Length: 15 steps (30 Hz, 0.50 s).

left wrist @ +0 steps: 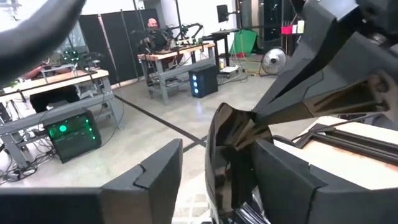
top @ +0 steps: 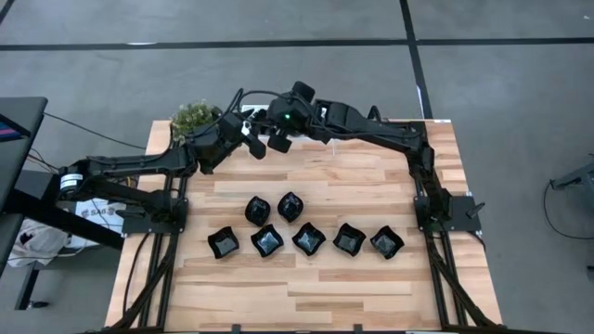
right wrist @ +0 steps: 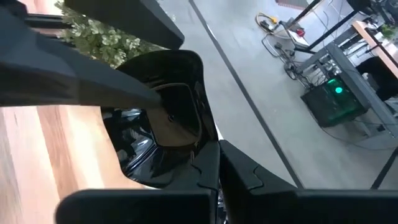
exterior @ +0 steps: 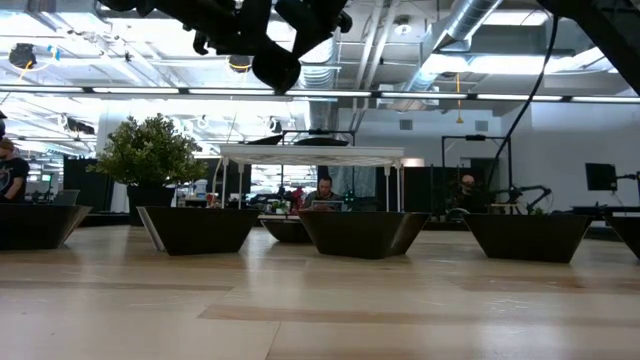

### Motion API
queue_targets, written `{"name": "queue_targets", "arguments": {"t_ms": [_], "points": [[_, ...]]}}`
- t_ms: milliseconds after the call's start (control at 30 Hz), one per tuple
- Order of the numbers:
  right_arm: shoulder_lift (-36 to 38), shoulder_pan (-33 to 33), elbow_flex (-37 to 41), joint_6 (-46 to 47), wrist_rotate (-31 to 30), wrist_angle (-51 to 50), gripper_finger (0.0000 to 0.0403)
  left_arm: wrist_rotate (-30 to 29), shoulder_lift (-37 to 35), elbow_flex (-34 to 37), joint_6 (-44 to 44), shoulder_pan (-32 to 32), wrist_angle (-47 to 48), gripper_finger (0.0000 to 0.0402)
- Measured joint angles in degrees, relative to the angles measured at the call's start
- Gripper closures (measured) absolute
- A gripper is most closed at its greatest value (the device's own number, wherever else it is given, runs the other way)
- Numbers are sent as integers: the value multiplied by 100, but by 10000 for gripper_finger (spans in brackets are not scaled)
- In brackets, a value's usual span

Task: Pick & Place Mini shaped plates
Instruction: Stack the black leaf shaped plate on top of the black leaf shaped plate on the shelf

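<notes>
Handover underway above the surface's far edge: our right gripper (right wrist: 208, 168) pinches one mini plate (right wrist: 161, 118); our left gripper (left wrist: 214, 180), spread, straddles it. Seven plates (top: 308, 238) wait mid-surface.

white rack (top: 249, 113) mostly hidden under both arms, held plate (left wrist: 233, 155) cut off at frame edge
</notes>
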<state>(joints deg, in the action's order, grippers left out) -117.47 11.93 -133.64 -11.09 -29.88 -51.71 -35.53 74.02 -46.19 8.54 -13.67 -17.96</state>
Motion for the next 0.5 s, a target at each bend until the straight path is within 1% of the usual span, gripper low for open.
{"name": "queue_targets", "arguments": {"t_ms": [233,500], "points": [[0,24,0,2,-3,1,403,-2,0,0,-2,49,-4,262],[0,89,0,4,-3,-6,403,-29,0,0,-2,120,-10,290]]}}
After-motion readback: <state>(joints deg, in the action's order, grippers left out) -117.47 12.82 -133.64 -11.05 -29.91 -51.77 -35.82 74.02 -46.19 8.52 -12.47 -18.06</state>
